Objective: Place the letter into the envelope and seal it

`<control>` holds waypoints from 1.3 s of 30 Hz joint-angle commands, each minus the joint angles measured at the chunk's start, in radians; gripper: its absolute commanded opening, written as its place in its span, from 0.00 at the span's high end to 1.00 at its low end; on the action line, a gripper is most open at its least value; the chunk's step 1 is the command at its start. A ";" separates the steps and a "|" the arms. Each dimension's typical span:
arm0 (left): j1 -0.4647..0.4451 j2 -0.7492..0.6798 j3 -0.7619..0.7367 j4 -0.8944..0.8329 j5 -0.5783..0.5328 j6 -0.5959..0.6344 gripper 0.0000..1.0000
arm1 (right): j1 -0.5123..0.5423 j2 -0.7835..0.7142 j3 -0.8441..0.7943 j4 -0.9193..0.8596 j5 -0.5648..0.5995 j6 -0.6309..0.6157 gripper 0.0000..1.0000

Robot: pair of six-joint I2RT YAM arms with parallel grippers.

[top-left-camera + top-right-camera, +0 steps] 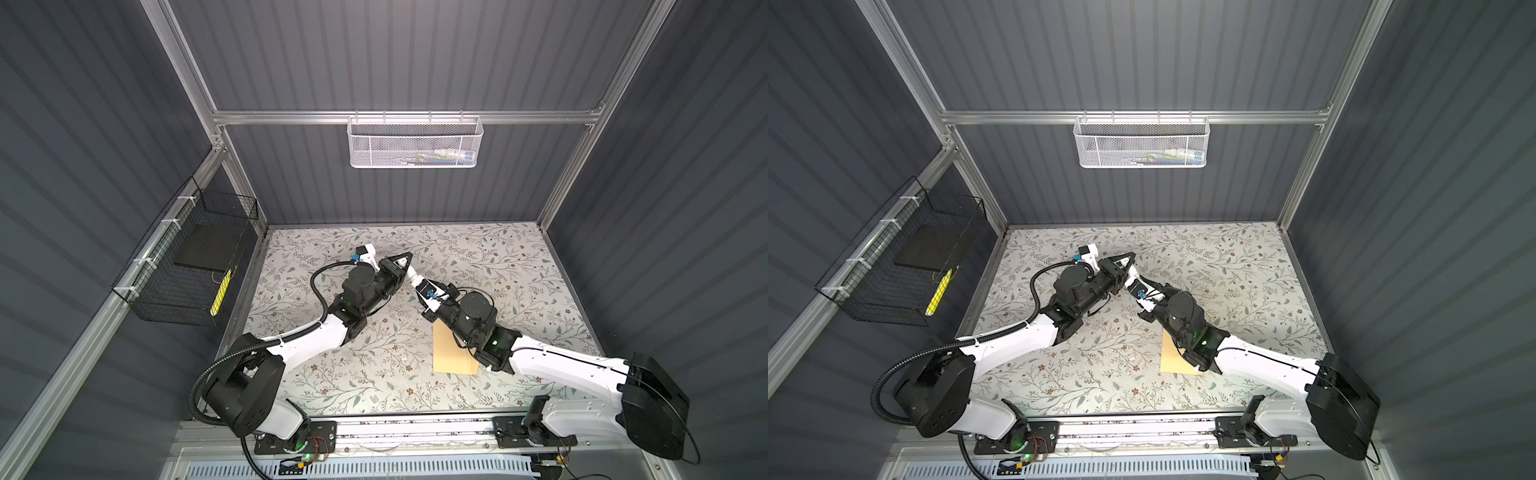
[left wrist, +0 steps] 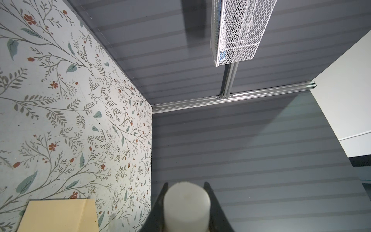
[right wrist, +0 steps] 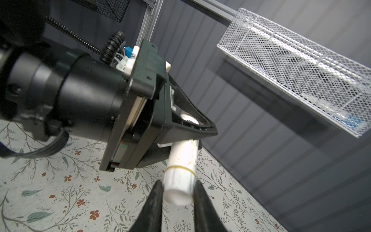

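1. Black wire basket (image 1: 195, 266): fixed to the left wall, outside the surface's left edge.
2. Left arm (image 1: 307, 345): rises from the near-left base. The forearm runs diagonally toward the middle back and the wrist is rolled on its side.
3. Left end effector (image 1: 405, 259): over mid-surface, toward the back, clamped on the white stick (image 1: 411, 274). In the left wrist view the stick fills the gap between the fingers (image 2: 215, 209).
4. White stick: tilted and raised off the floral surface (image 1: 519, 266), bridging the 2 end effectors. A thin yellow ring circles it between them.
5. White mesh basket (image 1: 415, 143): hung on the back rail, high above the surface.
6. Right end effector (image 3: 178, 184): just beside the left one, with 1 finger pressed on either side of the stick's other end.
7. Envelope (image 1: 451, 353): tan and flat on the surface, nearer the front edge than both end effectors and touching neither. Its far part is hidden under the right arm. Its near edge runs parallel to the surface's front edge, apart from it.
8. Letter: cannot be made out in any view.
9. Right arm (image 1: 561, 365): reaches from the near-right base, forearm low, crossing the envelope toward the middle back.
10. Open room: bare surface along the back wall, across the right half, and between envelope and left arm.
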 commanded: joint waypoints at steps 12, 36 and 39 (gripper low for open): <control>-0.008 -0.008 0.000 0.054 0.023 -0.011 1.00 | 0.005 0.020 0.022 0.024 0.021 0.022 0.75; -0.017 0.023 -0.043 0.179 -0.013 0.060 1.00 | -0.043 -0.058 0.162 -0.177 -0.086 0.761 0.72; -0.021 0.025 -0.050 0.206 -0.022 0.089 1.00 | -0.068 -0.072 0.143 -0.143 -0.134 0.962 0.72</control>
